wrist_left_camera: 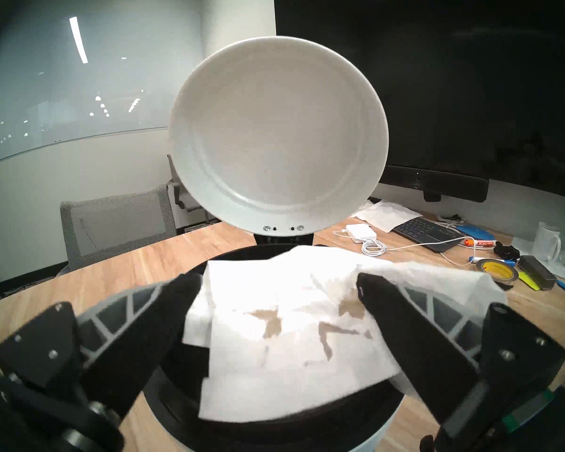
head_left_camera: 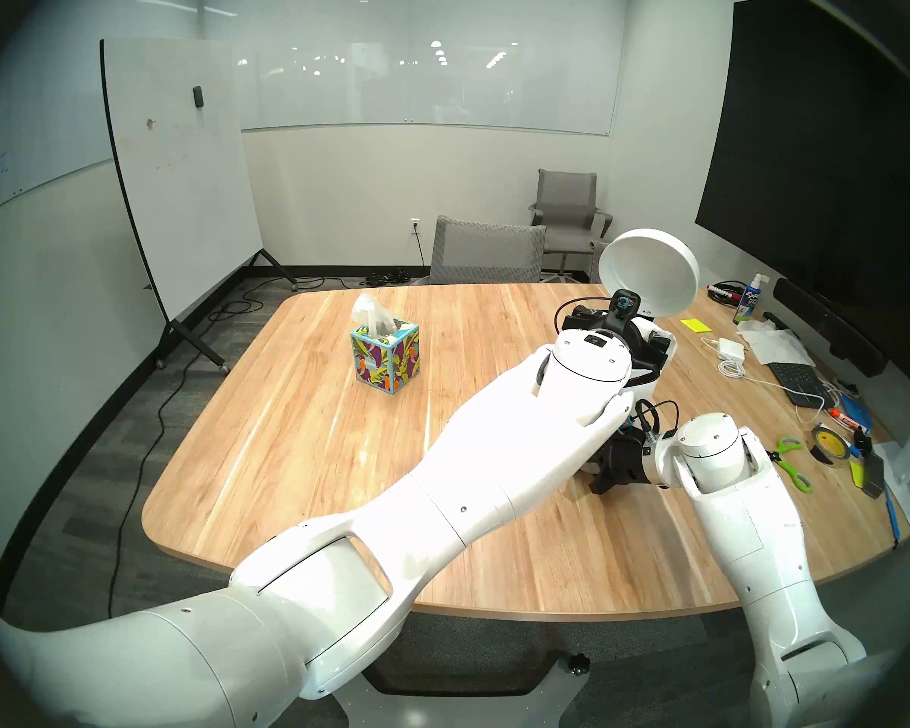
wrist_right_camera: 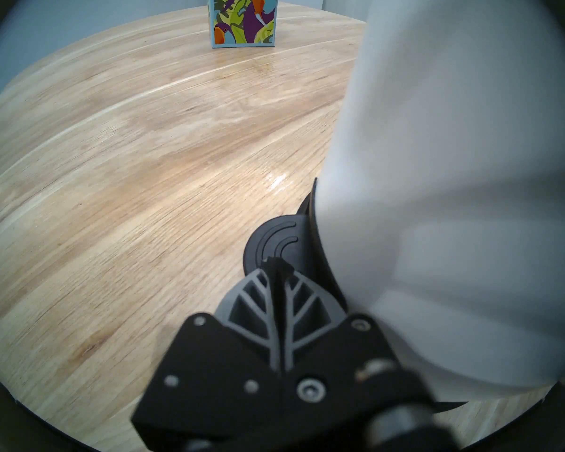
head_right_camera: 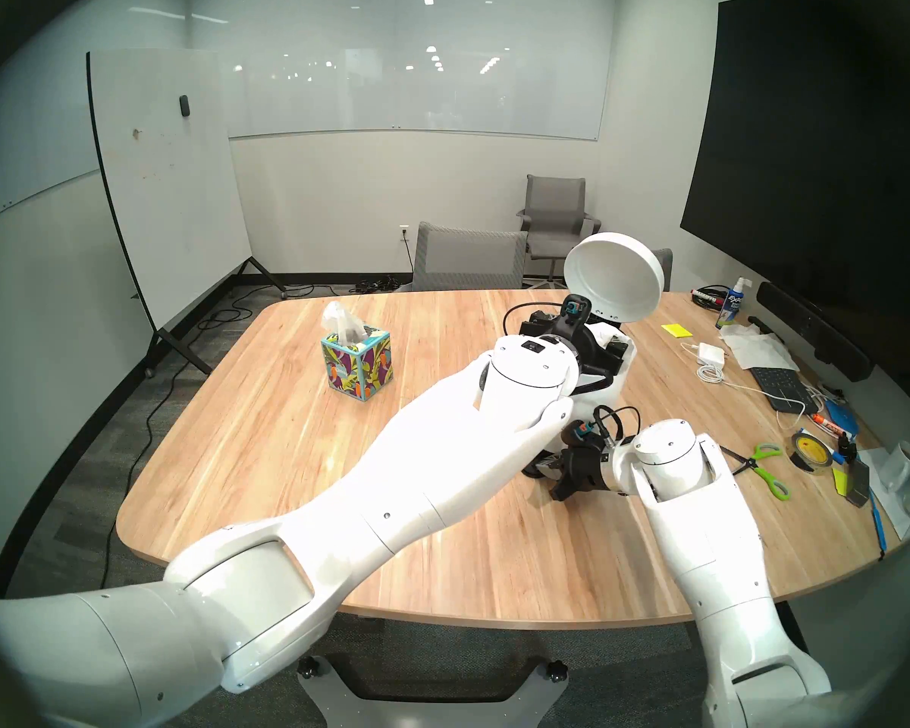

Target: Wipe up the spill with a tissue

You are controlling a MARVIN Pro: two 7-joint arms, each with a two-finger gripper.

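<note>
The white tissue point(wrist_left_camera: 284, 343), marked with brown stains, lies loose over the black mouth of the white pedal bin point(wrist_left_camera: 177, 396), one edge draped on a finger. My left gripper point(wrist_left_camera: 278, 294) is open just above the bin, its fingers point(wrist_left_camera: 180, 298) wide apart on either side of the sheet. The bin lid point(head_left_camera: 650, 275) stands raised. My right gripper point(wrist_right_camera: 279, 265) is shut, its tips pressing on the black pedal point(wrist_right_camera: 274, 236) at the foot of the bin point(wrist_right_camera: 454, 148). No spill shows on the visible wooden tabletop point(head_left_camera: 337, 475).
A toucan-printed tissue box point(head_left_camera: 385, 356) stands at the far left of the table, a sheet poking out. Along the right edge lie a keyboard point(head_left_camera: 794, 380), charger point(head_left_camera: 726, 348), green scissors point(head_left_camera: 789, 459), tape roll point(head_left_camera: 826, 443) and spray bottle point(head_left_camera: 749, 301). Grey chairs point(head_left_camera: 487, 254) stand beyond.
</note>
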